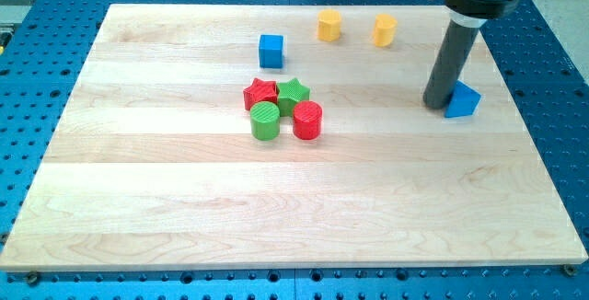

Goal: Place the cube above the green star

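Observation:
A blue cube (271, 51) sits on the wooden board (184, 199) near the view's top, left of centre. The green star (294, 94) lies below and slightly right of the cube, in a tight cluster with a red star (260, 93), a green cylinder (265, 121) and a red cylinder (307, 120). My tip (438, 105) is far to the view's right, touching the left side of a second blue block (463, 100) of unclear shape. The tip is well away from the cube and the green star.
Two yellow blocks stand near the view's top: one (329, 25) right of the blue cube, the other (385, 29) further right. The board's right edge (515, 107) lies just beyond the second blue block. A blue perforated table (55, 24) surrounds the board.

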### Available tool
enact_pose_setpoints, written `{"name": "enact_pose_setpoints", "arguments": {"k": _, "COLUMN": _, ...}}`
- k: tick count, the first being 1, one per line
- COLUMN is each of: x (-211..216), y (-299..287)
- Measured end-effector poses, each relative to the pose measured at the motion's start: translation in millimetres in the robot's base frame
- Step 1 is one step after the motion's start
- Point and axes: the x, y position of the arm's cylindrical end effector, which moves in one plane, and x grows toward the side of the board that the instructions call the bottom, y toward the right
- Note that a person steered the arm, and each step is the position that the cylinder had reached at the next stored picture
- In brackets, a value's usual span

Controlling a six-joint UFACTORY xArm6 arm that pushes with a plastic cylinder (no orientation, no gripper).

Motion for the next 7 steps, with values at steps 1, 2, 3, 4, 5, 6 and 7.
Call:
{"name": "enact_pose_setpoints", "arguments": {"k": 1, "x": -22, "y": -71}}
{"name": "enact_pose_setpoints", "arguments": {"k": 2, "x": -80, "y": -129}}
{"name": "enact_pose_setpoints", "arguments": {"k": 3, "x": -89, "y": -228}}
{"name": "enact_pose_setpoints", "arguments": {"k": 4, "x": -84, "y": -272}}
{"name": "enact_pose_setpoints", "arguments": {"k": 5, "x": -68, "y": -357}}
{"name": "enact_pose_setpoints", "arguments": {"k": 6, "x": -83, "y": -389}}
{"name": "enact_pose_setpoints", "arguments": {"k": 7, "x": -108, "y": -376}}
